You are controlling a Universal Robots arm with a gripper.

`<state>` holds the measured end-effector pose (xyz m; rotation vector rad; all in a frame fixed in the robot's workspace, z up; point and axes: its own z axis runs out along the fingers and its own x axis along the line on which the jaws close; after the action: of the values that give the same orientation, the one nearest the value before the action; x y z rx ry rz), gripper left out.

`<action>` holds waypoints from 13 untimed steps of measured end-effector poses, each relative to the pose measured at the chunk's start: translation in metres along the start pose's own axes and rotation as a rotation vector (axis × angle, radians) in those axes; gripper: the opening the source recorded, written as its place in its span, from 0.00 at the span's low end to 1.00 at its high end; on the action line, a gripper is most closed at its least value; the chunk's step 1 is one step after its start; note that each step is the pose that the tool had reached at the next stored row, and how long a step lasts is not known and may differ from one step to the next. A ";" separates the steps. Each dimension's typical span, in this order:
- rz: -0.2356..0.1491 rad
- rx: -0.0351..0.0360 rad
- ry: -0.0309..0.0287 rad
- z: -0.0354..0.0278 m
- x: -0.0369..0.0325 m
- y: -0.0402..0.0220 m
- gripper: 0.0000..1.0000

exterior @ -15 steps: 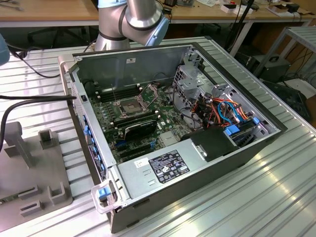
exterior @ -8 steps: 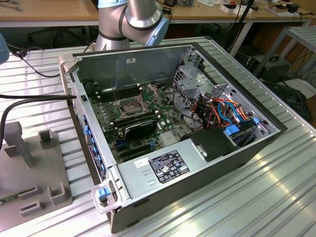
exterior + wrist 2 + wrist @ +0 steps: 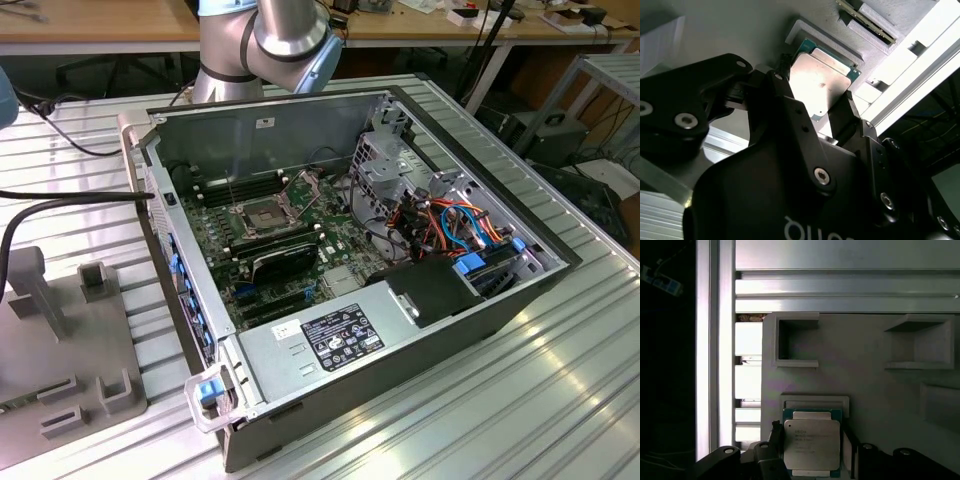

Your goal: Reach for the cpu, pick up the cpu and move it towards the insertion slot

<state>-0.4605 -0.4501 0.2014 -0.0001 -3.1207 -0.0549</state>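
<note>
Our gripper (image 3: 811,435) brackets the cpu (image 3: 811,447), which lies on a grey holder (image 3: 880,405); whether it pinches yet, we cannot tell. The chip is probably light, stiff and delicate, so hold opposite edges. Farther off, the insertion slot (image 3: 260,215) sits ten o'clock from the middle of the case (image 3: 300,120).

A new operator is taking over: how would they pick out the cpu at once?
In the first wrist view, find the flat grey plate beside the ribbed aluminium table. The cpu lies against a low raised step on it, near two empty grey brackets. It alone is a dull metal square with a green rim.
</note>
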 end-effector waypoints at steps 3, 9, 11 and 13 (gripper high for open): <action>0.000 -0.0030 -0.0001 -0.0016 0.0000 0.0000 0.55; 0.000 -0.0047 0.0001 -0.0045 0.0000 0.0001 0.55; 0.000 -0.0049 0.0001 -0.0069 0.0001 0.0002 0.55; 0.000 -0.0051 0.0001 -0.0078 0.0001 0.0002 0.55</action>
<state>-0.4604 -0.4501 0.2092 0.0002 -3.1205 -0.0629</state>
